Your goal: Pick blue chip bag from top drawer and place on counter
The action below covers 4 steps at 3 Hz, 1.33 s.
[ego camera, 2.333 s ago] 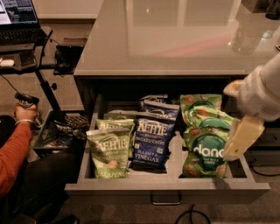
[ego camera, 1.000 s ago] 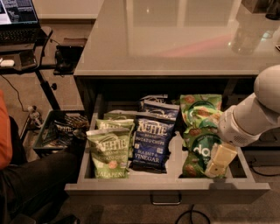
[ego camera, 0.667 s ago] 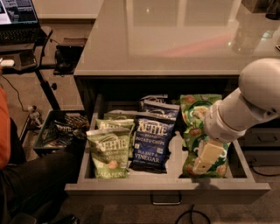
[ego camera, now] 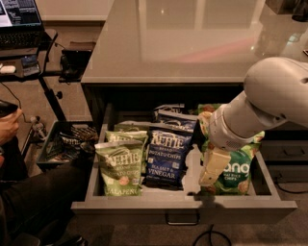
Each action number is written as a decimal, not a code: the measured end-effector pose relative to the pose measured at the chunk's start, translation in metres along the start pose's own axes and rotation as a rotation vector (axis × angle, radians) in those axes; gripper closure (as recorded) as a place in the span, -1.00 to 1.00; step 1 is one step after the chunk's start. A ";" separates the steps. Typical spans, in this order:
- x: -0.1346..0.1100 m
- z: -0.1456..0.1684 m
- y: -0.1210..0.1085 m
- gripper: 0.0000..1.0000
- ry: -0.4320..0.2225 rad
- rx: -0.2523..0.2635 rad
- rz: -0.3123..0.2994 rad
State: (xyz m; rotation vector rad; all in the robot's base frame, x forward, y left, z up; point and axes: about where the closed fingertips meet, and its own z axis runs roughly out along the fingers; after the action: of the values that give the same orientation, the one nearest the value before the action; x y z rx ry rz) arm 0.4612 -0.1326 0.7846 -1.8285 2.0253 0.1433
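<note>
The top drawer stands pulled open below the counter, its dark pull handle at the front. The blue chip bag stands upright in the drawer's middle, its white lettering facing me. A second dark blue bag lies behind it. My gripper hangs down from the white arm over the drawer's right half. It is just right of the blue chip bag, in front of a green Dang bag, and holds nothing that I can see.
Three light green jalapeno bags stand left of the blue bag. A person sits at the left by a laptop on a stand. A dark crate sits on the floor beside the drawer.
My arm has swung left and lower across the drawer, from its right edge to just beside the blue chip bag. The green Dang bag by my gripper has shifted; the blue and light green bags have not moved.
</note>
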 end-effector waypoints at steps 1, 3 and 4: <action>-0.008 0.013 -0.010 -1.00 -0.033 0.035 -0.003; -0.038 0.050 -0.036 -1.00 -0.090 0.079 -0.030; -0.044 0.066 -0.049 -1.00 -0.101 0.097 -0.049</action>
State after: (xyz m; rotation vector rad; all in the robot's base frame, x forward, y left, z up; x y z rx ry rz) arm 0.5268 -0.0757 0.7499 -1.7735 1.8839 0.1187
